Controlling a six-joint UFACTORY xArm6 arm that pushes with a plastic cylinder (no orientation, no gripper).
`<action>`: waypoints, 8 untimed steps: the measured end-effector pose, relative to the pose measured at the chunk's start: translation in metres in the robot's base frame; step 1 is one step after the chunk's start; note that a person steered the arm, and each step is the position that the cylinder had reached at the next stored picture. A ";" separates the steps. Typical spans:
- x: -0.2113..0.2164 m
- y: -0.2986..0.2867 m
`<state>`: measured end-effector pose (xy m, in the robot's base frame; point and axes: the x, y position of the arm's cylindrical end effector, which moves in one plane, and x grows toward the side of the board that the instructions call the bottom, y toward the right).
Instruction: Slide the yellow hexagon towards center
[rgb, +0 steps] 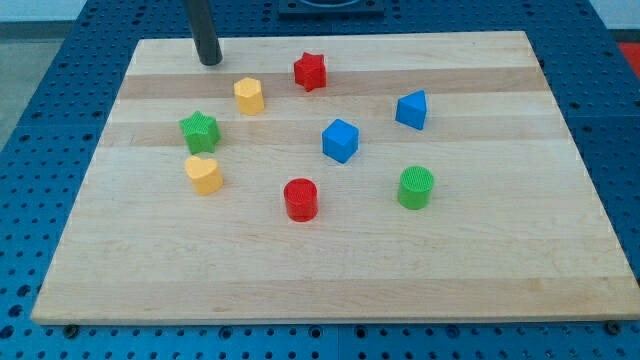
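The yellow hexagon (249, 95) stands on the wooden board (330, 280) in the upper left part. My tip (210, 62) rests near the board's top edge, up and to the left of the yellow hexagon, with a gap between them. A second yellow block, heart-like in shape (204, 174), lies lower at the left. The blue cube (340, 140) sits near the board's middle.
A red star (311, 71) is right of the yellow hexagon near the top. A green star (200, 131) is below-left of it. A blue triangular block (412, 110), a green cylinder (415, 187) and a red cylinder (300, 199) lie further right and lower.
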<state>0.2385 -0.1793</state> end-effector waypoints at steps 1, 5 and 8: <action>0.000 0.012; 0.010 0.061; 0.055 0.058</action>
<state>0.2931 -0.1209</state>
